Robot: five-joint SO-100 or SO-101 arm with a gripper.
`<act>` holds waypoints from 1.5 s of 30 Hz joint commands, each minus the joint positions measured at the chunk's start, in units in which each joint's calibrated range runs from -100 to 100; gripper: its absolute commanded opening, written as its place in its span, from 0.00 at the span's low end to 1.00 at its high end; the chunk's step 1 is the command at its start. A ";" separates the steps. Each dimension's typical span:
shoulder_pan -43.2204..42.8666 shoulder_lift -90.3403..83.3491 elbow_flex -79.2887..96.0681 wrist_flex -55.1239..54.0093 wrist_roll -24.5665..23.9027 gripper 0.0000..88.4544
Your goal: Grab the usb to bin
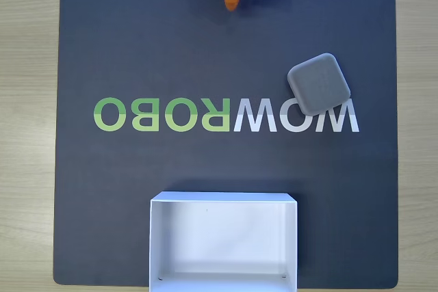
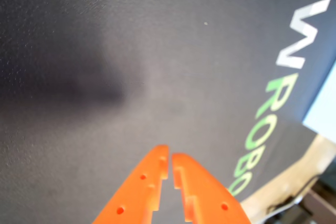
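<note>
Jaws (image 2: 169, 160) together with nothing between them, hanging over bare dark mat (image 1: 137, 46) near its far edge in the fixed view, so no grasp begun. Grey usb (image 1: 318, 83) lies flat on the mat, overlapping the white lettering (image 1: 295, 115), well apart from the jaws. White bin (image 1: 224, 200) sits open at the mat's near edge, probably placed for an easy drop.

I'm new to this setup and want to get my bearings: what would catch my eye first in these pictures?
In the fixed view, the upside-down green and white WOWROBO lettering across the dark mat's middle, with the small matte grey rounded-square block overlapping its right end. Next, the open white shallow box, empty, at the mat's bottom edge. In the wrist view, the orange gripper's fingers point upward from the bottom edge, nearly closed on nothing.
</note>
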 commanded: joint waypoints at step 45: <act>-0.33 4.46 -2.71 -1.04 0.18 0.02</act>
